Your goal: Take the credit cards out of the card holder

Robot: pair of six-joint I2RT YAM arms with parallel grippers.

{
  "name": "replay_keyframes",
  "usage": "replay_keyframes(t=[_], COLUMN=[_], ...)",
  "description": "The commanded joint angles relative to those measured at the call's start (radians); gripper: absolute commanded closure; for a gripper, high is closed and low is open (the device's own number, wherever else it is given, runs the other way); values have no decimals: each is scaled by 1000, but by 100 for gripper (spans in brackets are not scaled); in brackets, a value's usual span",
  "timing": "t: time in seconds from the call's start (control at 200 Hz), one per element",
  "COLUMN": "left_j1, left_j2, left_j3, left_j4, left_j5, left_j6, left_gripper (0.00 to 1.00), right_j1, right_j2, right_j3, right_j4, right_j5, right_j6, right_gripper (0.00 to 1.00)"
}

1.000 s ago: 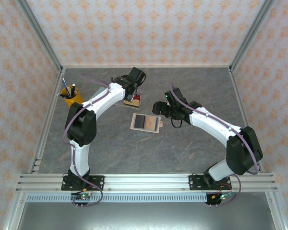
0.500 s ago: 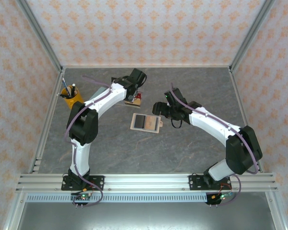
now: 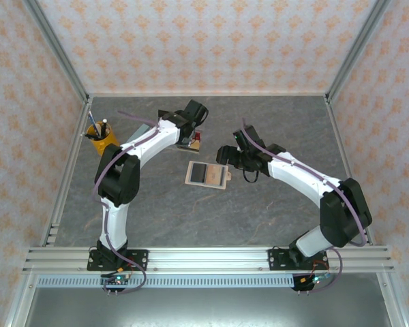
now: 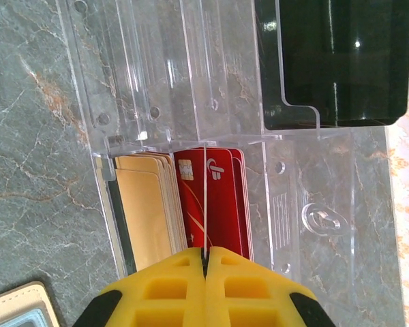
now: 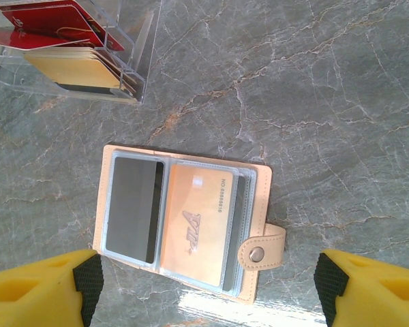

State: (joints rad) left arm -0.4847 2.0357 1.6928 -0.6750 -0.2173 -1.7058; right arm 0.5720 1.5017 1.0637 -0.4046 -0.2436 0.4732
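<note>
My left hand (image 4: pixel 204 255) is hanging shut over the clear tray (image 4: pixel 296 204), my right hand (image 5: pixel 208 289) hovering wide open above the card holder (image 5: pixel 184 225).

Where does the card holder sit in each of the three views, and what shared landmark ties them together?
Top external: card holder open at table centre, between the arms.
Left wrist: its tan corner at bottom left.
Right wrist: centre frame, open.
Landmark: clear tray with red cards beside it.
</note>
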Motion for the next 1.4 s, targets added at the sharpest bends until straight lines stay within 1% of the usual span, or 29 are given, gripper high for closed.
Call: replay_keyframes(t=[0.0,0.255,0.54,0.661,0.741,0.921,1.056,1.236,1.396], left_j1=[-12,-11,-9,-7,-5,0,8,21,31], left_j2=[-21,14,38,44,56,70,78,60,-28], left_j3=[-7,28,53,59,84,107,123,140,92], left_j4=[17,23,38,43,35,40,44,50,56], left_j5=[-29,-4,26,24,29,35,39,67,98], left_j6=[-26,-28,-18,-4,25,55,87,209,427], left_gripper=[100,95,93,90,85,78,77,76,73], right_j1=[-6,-6,-6,-6,-6,-6,-6,-6,-6], right_j2=[10,3,0,-1,-1,-1,-2,-7,-7], right_j3=[16,11,12,12,10,12,12,13,22], right_j4=[-19,-22,-23,-25,-25,-26,-26,-34,-49], right_j5=[3,3,3,4,4,4,4,8,1], right_j6=[-13,-12,-15,-15,-15,-16,-16,-16,-29], right_gripper=[17,17,17,17,17,17,17,17,19])
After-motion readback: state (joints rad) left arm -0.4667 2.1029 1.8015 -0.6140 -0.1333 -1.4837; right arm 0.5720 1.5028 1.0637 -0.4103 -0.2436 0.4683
